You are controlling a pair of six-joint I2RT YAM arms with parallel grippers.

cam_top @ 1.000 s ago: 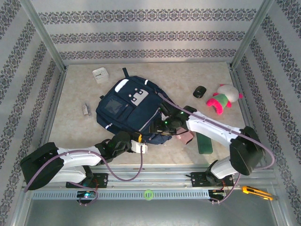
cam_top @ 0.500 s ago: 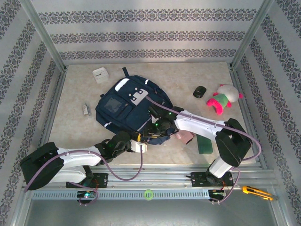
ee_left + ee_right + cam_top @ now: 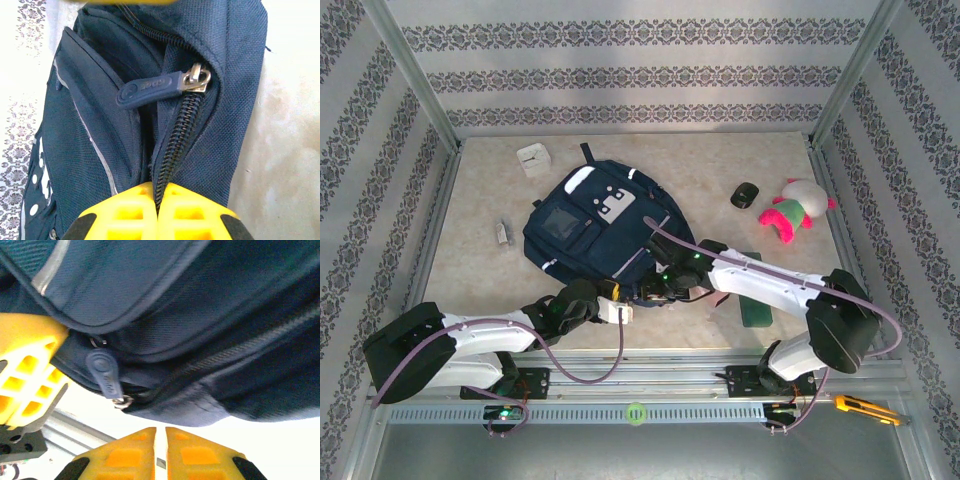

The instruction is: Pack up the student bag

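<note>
My left gripper (image 3: pixel 157 194) is pinched shut on the student bag (image 3: pixel 595 225). Its yellow fingers are closed over the zip seam at the bag's near end, and the zip teeth run straight down into the pinch. The zip pull (image 3: pixel 150 90) lies flat just above, beside its metal slider. My right gripper (image 3: pixel 160 434) sits just beside, below the same near end of the bag. Its fingers stand very narrow with only a thin slit between them, and I see nothing in that slit. The bag's rounded edge hangs just above its tips, with a pale band of surface between them.

The bag lies flat near the middle of the worktop (image 3: pixel 720 160), a little toward the left edge. Its grey-white patch points to the far edge, and its near end is close to the near edge, where both my arms meet.

A narrow bare strip runs along the far edge behind the bag. A white box (image 3: pixel 532 158) sits near the far left corner, and a small grey item (image 3: pixel 503 233) lies by the left edge, well apart from the bag. Toward the far right corner are a black mouse (image 3: pixel 744 195) and a plush toy (image 3: pixel 795 210), with bare surface between them and the bag. A dark green flat thing (image 3: pixel 757 305) lies partly under my right forearm, near the near edge.
</note>
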